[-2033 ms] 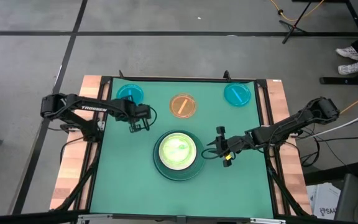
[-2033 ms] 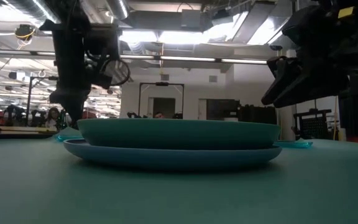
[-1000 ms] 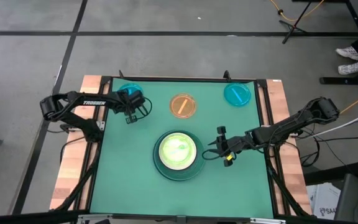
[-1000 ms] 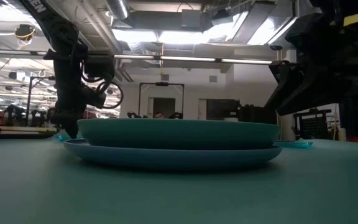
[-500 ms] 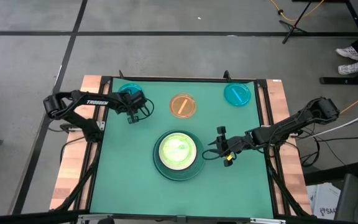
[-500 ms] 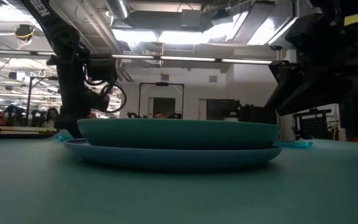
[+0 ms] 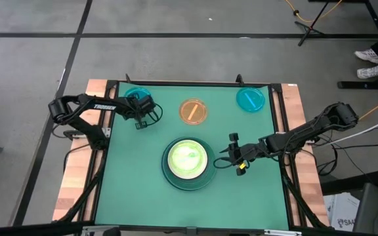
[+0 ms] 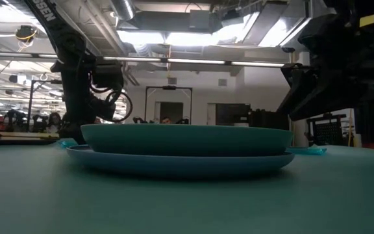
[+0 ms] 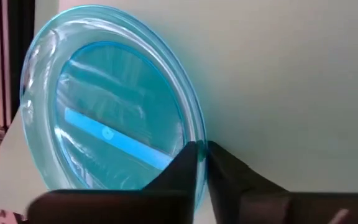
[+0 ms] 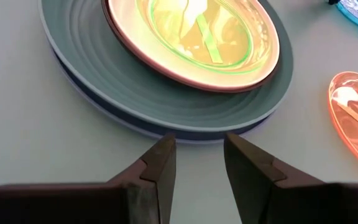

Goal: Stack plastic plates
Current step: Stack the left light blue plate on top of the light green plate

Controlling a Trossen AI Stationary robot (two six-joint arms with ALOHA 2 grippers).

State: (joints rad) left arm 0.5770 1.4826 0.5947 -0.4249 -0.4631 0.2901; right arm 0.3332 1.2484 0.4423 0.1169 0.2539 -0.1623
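Pinching the near rim of a cyan plate (image 9: pixel 104 118) at the upper left of the high view, the left gripper (image 7: pixel 143 115) has its fingers closed on that edge, probably to lift it toward the stack (image 7: pixel 188 162) at centre frame. Right of the stack, the right gripper (image 7: pixel 231 156) hovers with fingers spread, evidently waiting. Only the left wrist view shows the rim between the fingertips; the high view places the orange plate (image 7: pixel 193 111) and second cyan plate (image 7: pixel 250 99) along the top.

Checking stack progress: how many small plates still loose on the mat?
3. Cyan plate at the far left corner, at the left gripper; orange plate far centre; second cyan plate far right.
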